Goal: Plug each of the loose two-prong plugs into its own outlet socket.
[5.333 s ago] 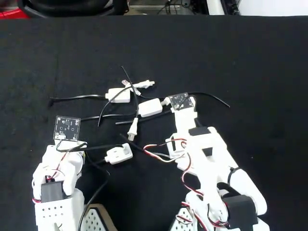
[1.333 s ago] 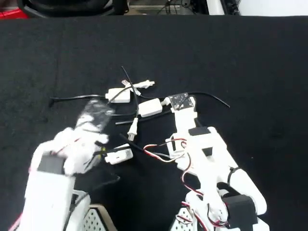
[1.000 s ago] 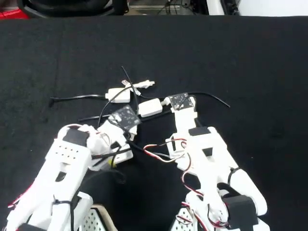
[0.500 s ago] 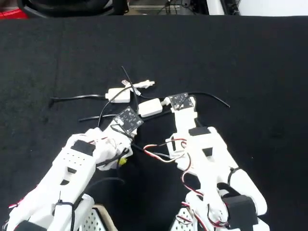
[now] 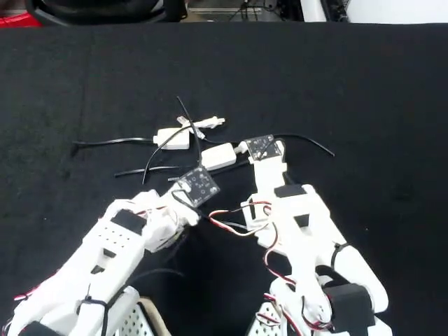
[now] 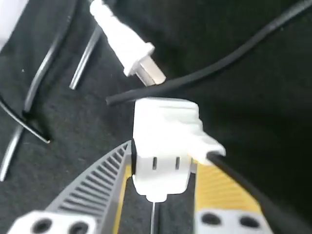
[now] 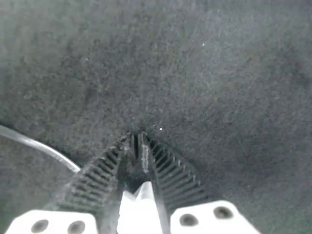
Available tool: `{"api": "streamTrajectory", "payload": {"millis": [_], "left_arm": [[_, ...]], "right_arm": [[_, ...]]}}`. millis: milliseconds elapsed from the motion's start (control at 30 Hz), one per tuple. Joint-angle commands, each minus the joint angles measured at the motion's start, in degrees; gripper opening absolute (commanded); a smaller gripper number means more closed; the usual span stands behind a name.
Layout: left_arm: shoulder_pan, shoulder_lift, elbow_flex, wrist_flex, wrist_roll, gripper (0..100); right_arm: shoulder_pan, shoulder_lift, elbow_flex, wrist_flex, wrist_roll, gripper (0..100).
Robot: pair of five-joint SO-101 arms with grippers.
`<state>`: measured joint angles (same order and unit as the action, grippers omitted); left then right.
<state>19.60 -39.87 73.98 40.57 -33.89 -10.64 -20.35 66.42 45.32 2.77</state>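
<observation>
Left wrist view: our left gripper (image 6: 161,168) clamps a socket (image 6: 163,122) (slots toward us), plug (image 6: 124,46) just beside; in the right wrist view we see the right gripper (image 7: 138,142) pinched together.

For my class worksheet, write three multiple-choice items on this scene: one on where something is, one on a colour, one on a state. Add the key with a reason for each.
1. Where is the outlet socket with two slots?
A. between the left tool's fingers
B. at the table's far edge
C. on top of the right arm

2. What colour is the loose plug lying just ahead of that socket?
A. red
B. white
C. blue

3. How does the right tool stand?
A. wide open
B. spread round a socket
C. shut

Key:
1 A: the left wrist view shows a finger on either side of it.
2 B: its body is white against the black cloth.
3 C: the right wrist view shows its fingers meeting at the tips.
</observation>
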Motion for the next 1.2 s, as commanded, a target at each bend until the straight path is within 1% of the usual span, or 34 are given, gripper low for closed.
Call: {"api": "streamTrajectory", "payload": {"millis": [0, 67, 133, 200, 267, 400, 500, 600, 767, 900, 1000, 1067, 1167], "left_arm": [[0.75, -0.09, 0.31, -0.35, -2.02, 8], [0.75, -0.18, 0.13, -0.35, -2.11, 3], [-0.31, -0.26, -0.22, -0.35, -2.11, 4], [-3.12, -0.26, -2.07, -0.35, -2.11, 3], [-7.78, -0.26, -4.79, 0.70, -2.11, 3], [-18.24, -0.26, -14.46, 7.91, -2.29, 3], [-25.19, 0.26, -22.20, 11.78, -2.37, 3], [-30.64, 0.44, -27.82, 13.01, -2.81, 3], [-34.77, 0.53, -30.29, 12.75, -8.09, 3], [-38.46, 0.70, -29.93, 6.33, -7.74, 3], [-42.15, 3.87, -31.25, 2.90, -7.65, 3], [-45.14, 8.00, -34.33, 2.20, -4.92, 3], [-50.86, 15.38, -42.33, 2.99, 3.08, 3]], "right_arm": [[0.09, 0.92, 3.74, 2.81, -0.35, 2.9], [0.09, 0.92, 3.74, 2.81, -0.26, 2.9], [0.09, 0.92, 3.74, 2.81, -0.26, 2.9], [0.09, 0.92, 3.74, 2.81, -0.26, 2.9], [0.09, 0.92, 3.74, 2.81, -0.26, 2.9], [0.09, 0.92, 3.74, 2.81, -0.26, 2.9], [0.09, 0.92, 3.74, 2.81, -0.26, 2.9], [0.09, 0.92, 3.74, 2.81, -0.26, 2.9], [0.09, 0.92, 3.74, 2.81, -0.26, 2.9], [0.09, 0.92, 3.74, 2.81, -0.26, 2.9], [0.09, 0.92, 3.74, 2.81, -0.26, 2.9], [0.09, 0.92, 3.74, 2.81, -0.26, 2.9], [0.09, 0.92, 3.74, 2.81, -0.26, 2.9]]}}
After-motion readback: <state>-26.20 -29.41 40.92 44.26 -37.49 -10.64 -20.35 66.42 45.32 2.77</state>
